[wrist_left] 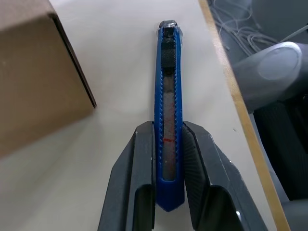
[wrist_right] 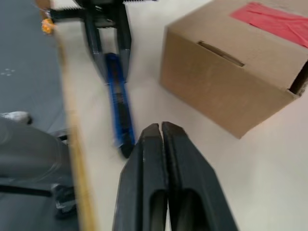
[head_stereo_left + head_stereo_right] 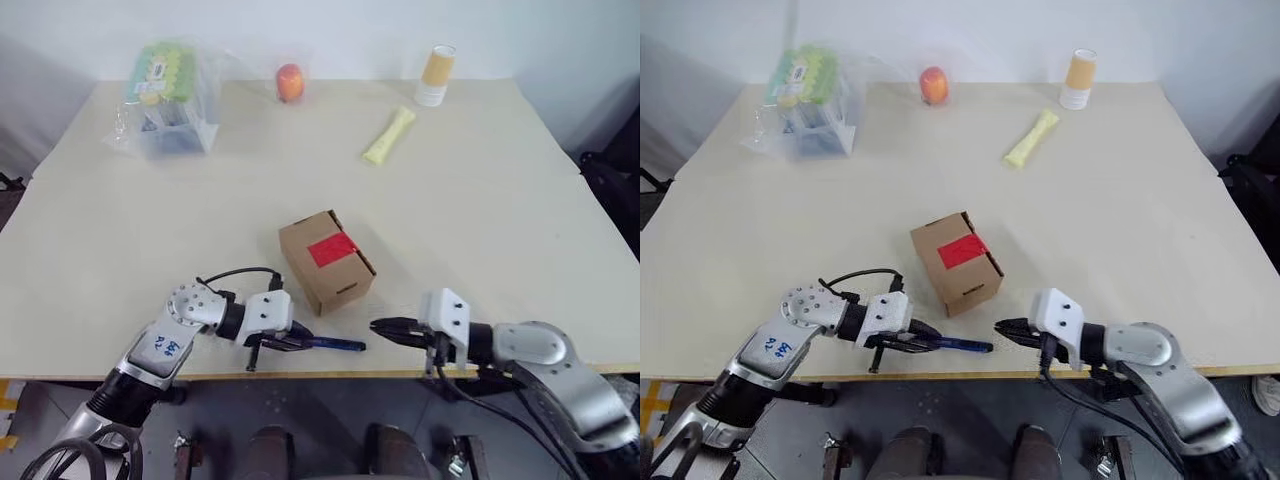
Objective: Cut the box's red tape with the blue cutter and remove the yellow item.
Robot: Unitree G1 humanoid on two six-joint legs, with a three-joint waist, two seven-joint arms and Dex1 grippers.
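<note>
Left wrist view gives us the blue cutter up close: our left gripper pinches its rear half between the two black fingers, and the slim body runs straight out past them over the pale table, near the front edge. From the head camera we see the same cutter lying level, its free end pointing toward our right gripper, which sits just beside that tip with a small gap between them. In the right wrist view our right fingers are pressed together with nothing between them, and the cutter's tip lies just ahead of them

Just behind the cutter stands the box, a small brown carton set at an angle to the table's edge, close to the left gripper but apart from it. The red tape lies flat across its top flaps, uncut, so we cannot see what the carton holds

Farther back, well apart from the carton, we see a pale yellow bone-shaped piece lying on the table, a paper cup upright near the far edge, an orange-red fruit to its left, and a clear plastic bag with green and yellow contents at the far left corner
</note>
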